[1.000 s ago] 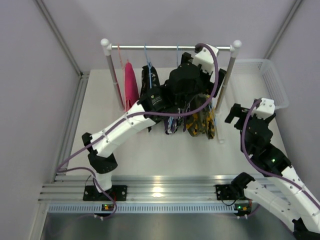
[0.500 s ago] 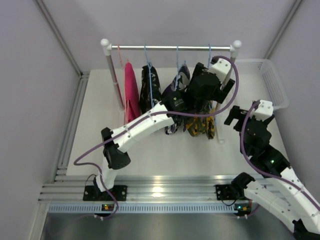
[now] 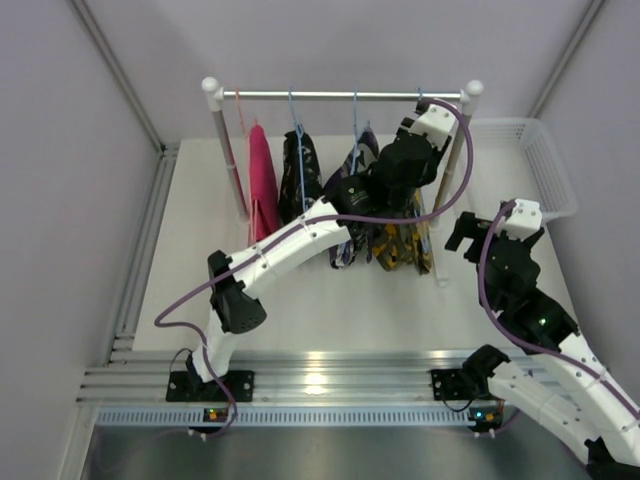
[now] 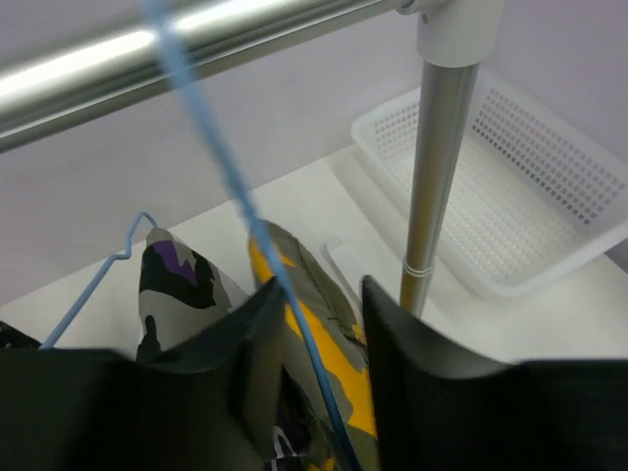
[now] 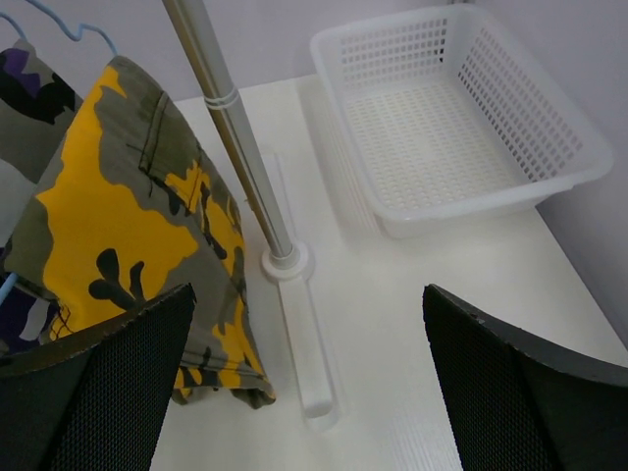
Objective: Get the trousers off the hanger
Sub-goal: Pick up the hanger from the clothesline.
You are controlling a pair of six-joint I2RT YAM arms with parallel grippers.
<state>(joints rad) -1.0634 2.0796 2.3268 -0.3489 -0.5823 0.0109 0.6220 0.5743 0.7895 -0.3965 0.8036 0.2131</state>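
A white worktop (image 3: pixel 300 300) is seen from above, enclosed by pale lilac-grey walls, with a ridged metal rail (image 3: pixel 320 385) along its near edge where two white and black arms are bolted. At the back a clothes rack (image 3: pixel 340 95) is stood, a silver bar carried on two white-capped posts. A white mesh basket (image 3: pixel 545 150) is set on the worktop just right of the rack. Four small pairs are hung from the bar, left to right: the hot pink trousers (image 3: pixel 262 180), the black printed trousers (image 3: pixel 300 170), the purple camouflage trousers (image 3: pixel 358 155) and the yellow-olive trousers (image 3: pixel 400 245). The left arm is stretched across the rack, so the purple pair is partly covered and the left fingers (image 4: pixel 314 294) are hidden from above. In the left wrist view these fingers, dark and blurred, are placed on either side of the top fold of the yellow-olive pair and its blue hanger (image 4: pixel 226 167); whether the cloth is pinched cannot be told. The right fingers (image 5: pixel 306 289) are spread wide above the worktop, near the rack's right post. The right arm is cut off at the lower right corner.
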